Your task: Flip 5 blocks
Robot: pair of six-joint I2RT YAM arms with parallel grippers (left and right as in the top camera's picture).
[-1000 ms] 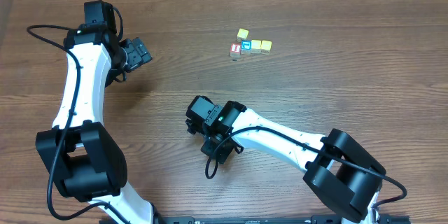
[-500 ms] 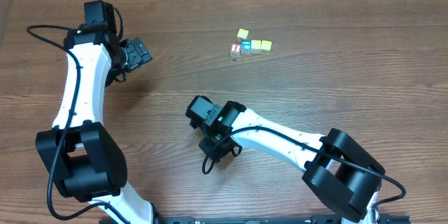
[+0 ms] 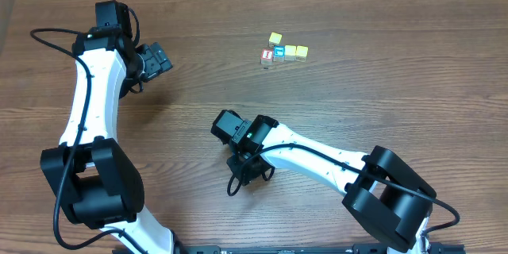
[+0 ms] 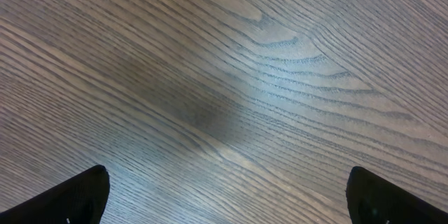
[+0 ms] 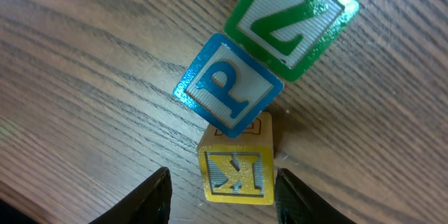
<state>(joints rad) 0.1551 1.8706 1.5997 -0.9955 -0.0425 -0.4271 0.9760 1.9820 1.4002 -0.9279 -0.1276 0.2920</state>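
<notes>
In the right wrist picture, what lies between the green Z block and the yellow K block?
The blue P block, turned askew, lies between the green Z block and the yellow K block; the right wrist view shows this.

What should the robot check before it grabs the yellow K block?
1. K block between the right hand's fingers: ok.
2. Right hand gripping K block: not ok, jaws apart.
3. P block clear of K block: not ok, they touch.
4. Z block clear of fingers: ok.
5. Left hand out of the way, open over table: ok.
</notes>
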